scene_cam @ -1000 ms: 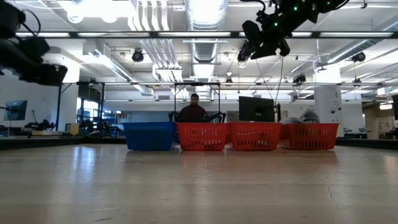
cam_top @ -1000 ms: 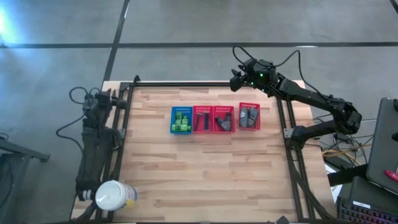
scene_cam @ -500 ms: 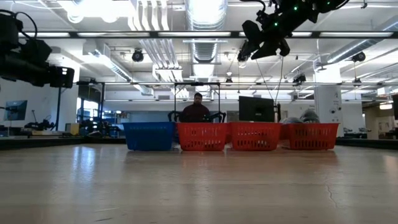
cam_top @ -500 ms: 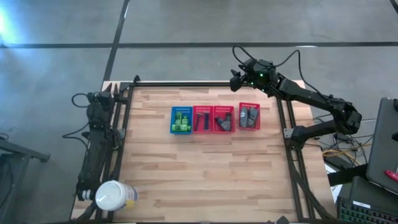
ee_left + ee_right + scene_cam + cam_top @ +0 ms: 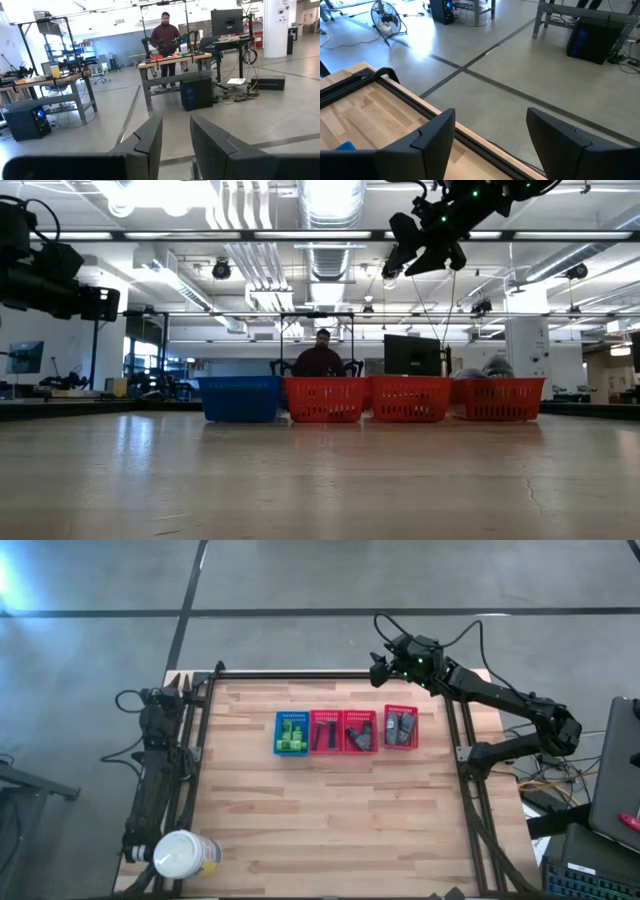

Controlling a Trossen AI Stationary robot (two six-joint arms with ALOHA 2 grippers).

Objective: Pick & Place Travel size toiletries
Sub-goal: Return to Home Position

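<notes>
In the high view the toiletries lie in a row of small mesh baskets at the table's far middle. Green bottles fill the blue basket. Dark tubes and dark-handled pieces lie in two red baskets, and grey oval containers in the right red basket. My right gripper hangs open, high over the far edge, beyond the right baskets. My left gripper waits beside the table's far left corner, open by a narrow gap. Both hold nothing.
A large white round jar stands at the near left corner. A black frame rail runs along the far edge and down both sides. Bare wood spreads in front of the baskets. A person stands at a bench far behind the table.
My left arm has shifted at the table's left edge and straightened, its gripper swinging a little toward the far edge; then it has kept still. The baskets and their contents have not moved.
</notes>
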